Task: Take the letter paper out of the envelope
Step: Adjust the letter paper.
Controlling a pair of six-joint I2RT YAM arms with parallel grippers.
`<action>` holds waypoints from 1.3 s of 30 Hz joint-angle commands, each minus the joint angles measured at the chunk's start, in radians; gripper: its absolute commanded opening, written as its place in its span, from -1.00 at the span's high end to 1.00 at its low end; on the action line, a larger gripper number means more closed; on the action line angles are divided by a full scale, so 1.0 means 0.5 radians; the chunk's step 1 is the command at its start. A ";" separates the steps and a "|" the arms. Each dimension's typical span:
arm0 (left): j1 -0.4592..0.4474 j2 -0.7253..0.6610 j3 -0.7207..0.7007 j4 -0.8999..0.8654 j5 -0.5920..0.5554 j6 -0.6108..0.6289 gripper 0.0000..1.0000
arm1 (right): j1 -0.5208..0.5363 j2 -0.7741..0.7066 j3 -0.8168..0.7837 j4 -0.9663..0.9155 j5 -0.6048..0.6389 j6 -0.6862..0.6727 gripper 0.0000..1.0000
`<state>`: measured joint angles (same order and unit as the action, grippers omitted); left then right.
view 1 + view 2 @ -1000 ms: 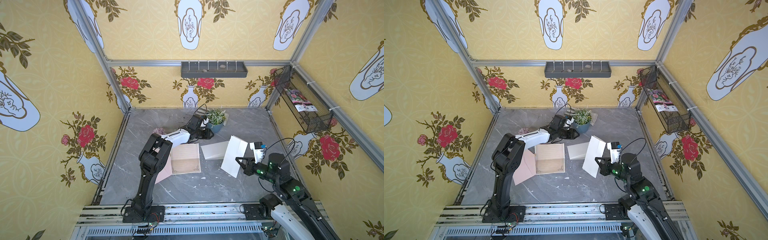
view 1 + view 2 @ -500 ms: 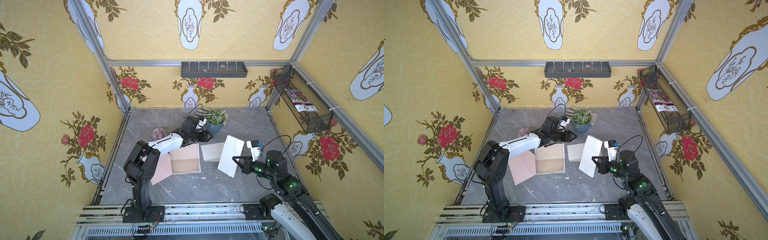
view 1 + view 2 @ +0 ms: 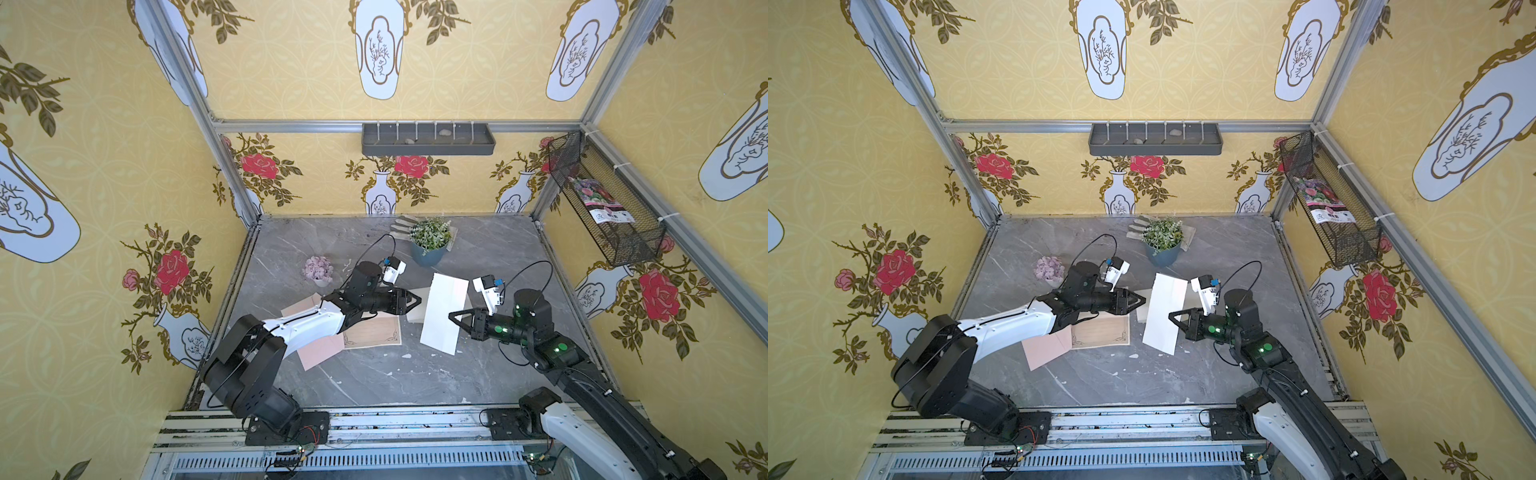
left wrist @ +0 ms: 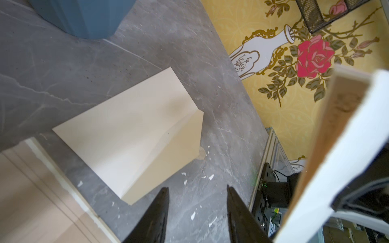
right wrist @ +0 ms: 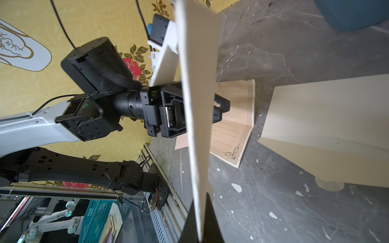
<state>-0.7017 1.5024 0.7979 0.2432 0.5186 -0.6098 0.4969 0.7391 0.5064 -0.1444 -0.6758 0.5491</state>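
Observation:
My right gripper [image 3: 455,318] is shut on the edge of a white envelope [image 3: 442,316], holding it upright above the table; the fingertips [image 5: 207,202] pinch it edge-on. In the left wrist view the envelope [image 4: 347,147] shows a tan layer along its facing edge. My left gripper [image 3: 415,302] is open and empty, a short gap left of the envelope and pointing at it; its jaws [image 4: 197,188] hang apart over bare table. A tan lined sheet with an ornamental border [image 3: 372,332] lies flat under the left arm. Both top views show this, with the envelope [image 3: 1163,316] between the grippers.
A cream folded paper [image 3: 415,309] lies behind the envelope and a pink sheet [image 3: 316,349] under the left arm. A blue pot with a green plant [image 3: 430,245] and a small pink flower pot [image 3: 318,269] stand further back. A wire basket [image 3: 606,208] hangs on the right wall.
The left arm has drawn back and up and swung its open gripper from near the plant toward the envelope. The right gripper has carried the envelope slightly left.

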 commanded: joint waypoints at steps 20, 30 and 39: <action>-0.121 -0.534 -0.659 0.256 -0.450 -0.082 0.07 | 0.372 0.431 0.029 0.349 0.102 -0.009 1.00; -0.121 -0.588 -0.808 0.517 -0.434 -0.087 0.08 | 0.405 0.228 -0.007 0.304 0.020 0.039 1.00; -0.144 -0.573 -0.827 0.701 -0.347 -0.103 0.08 | 0.405 0.237 -0.042 0.315 0.035 0.036 1.00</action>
<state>-0.7712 1.2198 0.3954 0.5377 0.3267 -0.6624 0.6979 0.8574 0.4892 -0.0250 -0.6609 0.5606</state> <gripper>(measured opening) 0.464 0.048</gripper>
